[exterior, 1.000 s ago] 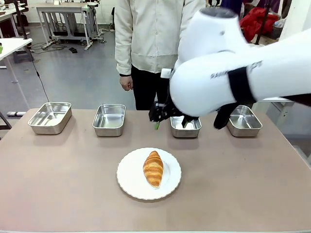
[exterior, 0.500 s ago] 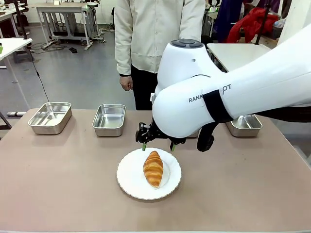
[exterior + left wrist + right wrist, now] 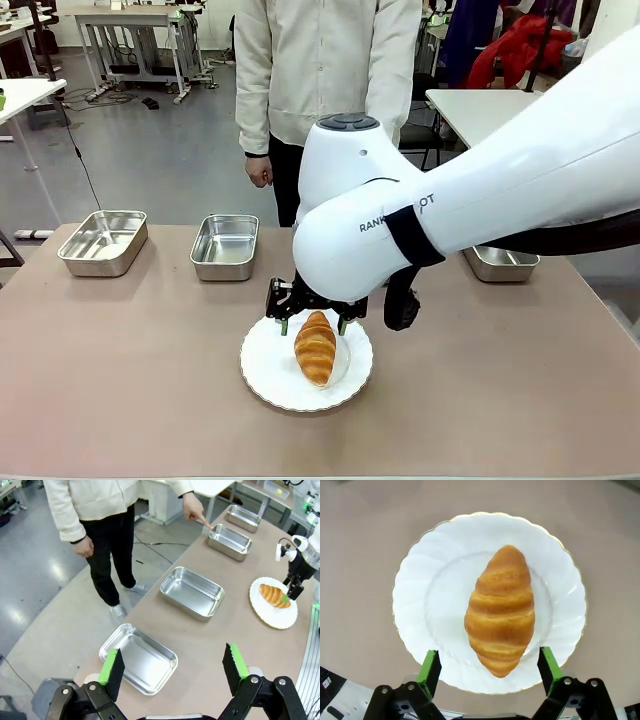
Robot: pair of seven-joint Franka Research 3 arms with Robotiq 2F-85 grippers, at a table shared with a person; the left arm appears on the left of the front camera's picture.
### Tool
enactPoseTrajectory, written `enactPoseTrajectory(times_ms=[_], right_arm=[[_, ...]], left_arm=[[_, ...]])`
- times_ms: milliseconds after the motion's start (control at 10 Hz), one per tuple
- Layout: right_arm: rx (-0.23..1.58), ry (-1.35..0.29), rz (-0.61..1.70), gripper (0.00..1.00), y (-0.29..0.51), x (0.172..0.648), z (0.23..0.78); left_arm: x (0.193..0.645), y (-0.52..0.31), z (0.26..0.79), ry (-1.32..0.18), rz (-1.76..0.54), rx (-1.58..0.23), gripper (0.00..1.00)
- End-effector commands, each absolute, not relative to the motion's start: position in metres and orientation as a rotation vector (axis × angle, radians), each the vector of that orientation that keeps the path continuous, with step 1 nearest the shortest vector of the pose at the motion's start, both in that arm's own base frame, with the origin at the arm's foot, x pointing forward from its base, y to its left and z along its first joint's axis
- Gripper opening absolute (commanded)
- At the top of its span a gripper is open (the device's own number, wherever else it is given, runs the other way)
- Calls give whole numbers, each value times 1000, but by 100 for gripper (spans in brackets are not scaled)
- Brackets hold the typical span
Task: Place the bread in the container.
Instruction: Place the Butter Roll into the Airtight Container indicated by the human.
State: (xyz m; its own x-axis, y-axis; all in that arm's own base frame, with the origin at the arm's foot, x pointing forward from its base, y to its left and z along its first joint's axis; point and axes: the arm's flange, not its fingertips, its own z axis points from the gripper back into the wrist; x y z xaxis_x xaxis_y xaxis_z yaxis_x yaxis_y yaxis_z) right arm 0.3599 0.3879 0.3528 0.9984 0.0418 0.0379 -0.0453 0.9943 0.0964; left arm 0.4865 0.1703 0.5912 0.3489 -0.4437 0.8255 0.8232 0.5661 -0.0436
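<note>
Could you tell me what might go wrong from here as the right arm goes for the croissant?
The open right gripper straddles only one tapered end of the golden-brown ridged croissant; closing there could pinch the tip and let it swing or slip. Its green pads hang close over the round white scalloped plate, so descending further might strike or shove it.

In the front view the right arm [image 3: 440, 200] covers one steel pan completely and hides most of another pan [image 3: 500, 263] at the right side. The arm also hides the far rim of the plate [image 3: 262, 375]. The person [image 3: 320, 70] is cut off by the top edge. In the left wrist view the right gripper [image 3: 292, 582] is small, so its fingers are not clear.
</note>
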Motion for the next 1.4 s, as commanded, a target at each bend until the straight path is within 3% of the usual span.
enactPoseTrajectory(times_ms=[0, 1100, 1200, 1300], right_arm=[[54, -36, 14, 100, 403, 367, 346], [18, 4, 13, 100, 403, 371, 306], [-1, 4, 1, 80, 401, 371, 305], [-2, -1, -10, 80, 401, 372, 304]], left_arm=[[486, 169, 592, -879, -870, -510, 100], [486, 169, 592, -879, -870, -510, 100], [486, 169, 592, -879, -870, -510, 100], [486, 169, 592, -879, -870, -510, 100]])
